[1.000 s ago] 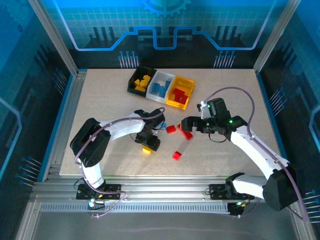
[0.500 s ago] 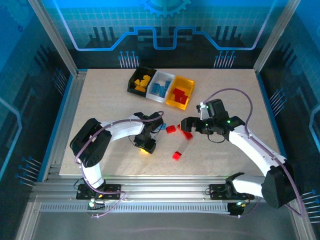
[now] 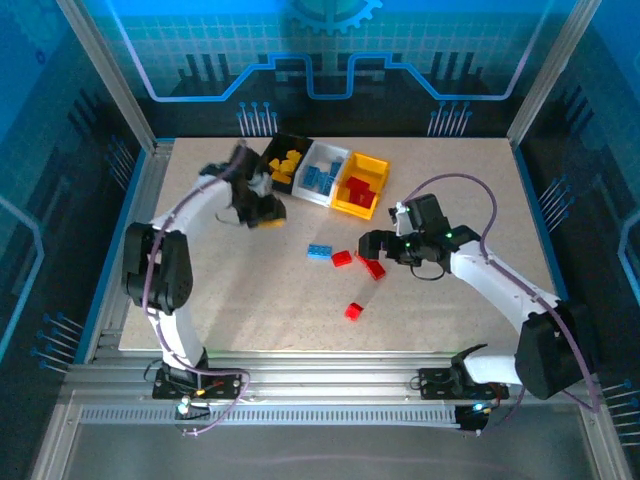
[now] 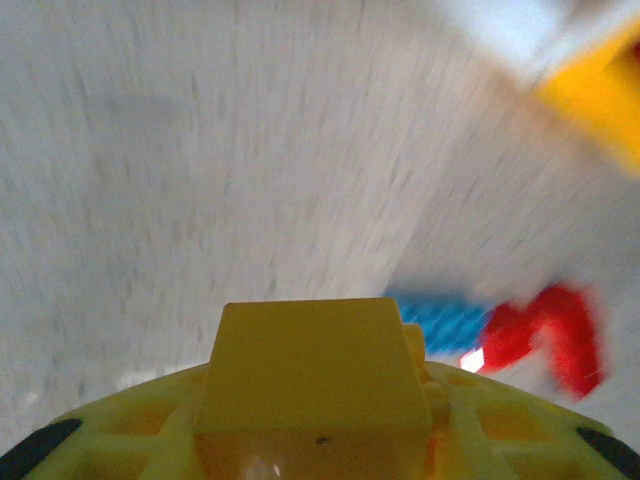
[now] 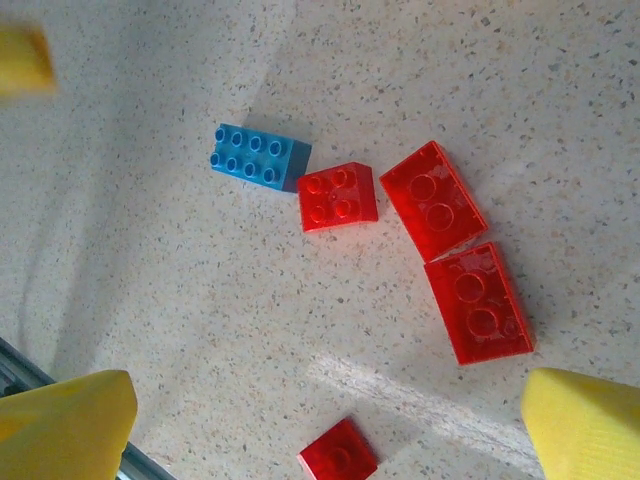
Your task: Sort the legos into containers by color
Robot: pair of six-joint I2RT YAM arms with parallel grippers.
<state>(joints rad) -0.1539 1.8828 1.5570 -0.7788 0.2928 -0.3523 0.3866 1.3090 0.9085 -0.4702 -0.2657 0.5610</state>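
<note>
Speckled pale table (image 3: 200, 300) lies under both of my arms, walled in by blue panels (image 3: 60, 120). My left claw (image 3: 262, 208) comes first: it is pinched partway closed on a yellow brick (image 4: 310, 370), which sits right up against the wrist camera. The claw hangs near the black bin (image 3: 262, 172) at the left end of the row of containers. That bin holds yellow bricks, the white bin (image 3: 345, 157) next to it holds blue ones, and the yellow-orange bin (image 3: 372, 160) holds red ones. My right claw (image 3: 372, 245) stands spread wide with nothing in it, its yellow fingers (image 5: 60, 425) far apart at the bottom corners of the wrist view. Below it, loose pieces lie on the table: a blue brick (image 5: 258, 157), a small red brick (image 5: 338, 196) just beside it, two longer red bricks (image 5: 432, 198) close together, and one more red brick (image 5: 338, 455) apart from the rest.
</note>
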